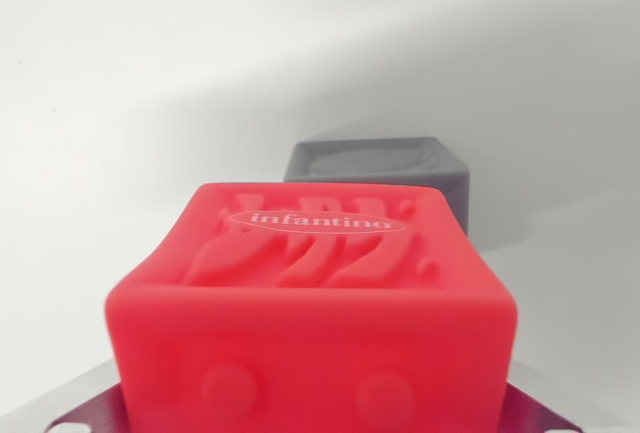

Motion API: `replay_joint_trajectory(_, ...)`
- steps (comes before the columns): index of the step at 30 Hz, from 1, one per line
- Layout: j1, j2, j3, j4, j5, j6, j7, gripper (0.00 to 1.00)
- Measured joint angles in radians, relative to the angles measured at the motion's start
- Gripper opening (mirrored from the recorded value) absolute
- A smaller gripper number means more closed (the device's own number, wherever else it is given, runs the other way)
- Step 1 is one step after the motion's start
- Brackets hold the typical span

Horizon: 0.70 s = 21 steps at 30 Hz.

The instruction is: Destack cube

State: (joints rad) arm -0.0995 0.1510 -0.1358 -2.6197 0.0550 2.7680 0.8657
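Wrist view only. A red cube [312, 303] fills the lower middle of the frame, very close to my camera. Material looks like soft, matte rubber or silicone: edges and corners are rounded, and the sides bow slightly inward. Its upper face carries raised wavy relief ridges and an oval raised badge reading "infantino" in pale letters. The face turned toward the camera shows two low round bumps side by side near the bottom edge. Behind the red cube, further from the camera and slightly toward the wrist view's right, sits a grey cube [378, 166] of the same soft, rounded-corner shape; its top face has a shallow round recess, with a smooth matte finish. Only its upper part is visible, the rest hidden by the red cube, so I cannot tell whether the two touch. The tabletop [120, 103] is plain white, smooth and featureless, with a soft shadow band crossing diagonally at upper right. At the bottom corners, thin brushed metal parts [85, 408] of my end effector stick out on either side of the red cube, with a small hole visible at lower left. My end effector is gripping the red cube.
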Motion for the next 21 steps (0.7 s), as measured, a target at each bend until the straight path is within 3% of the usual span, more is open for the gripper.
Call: replay_joint_trajectory(21, -0.002, -0.157, -0.006, -0.003, -0.053, -0.148, 0.038, 0.0)
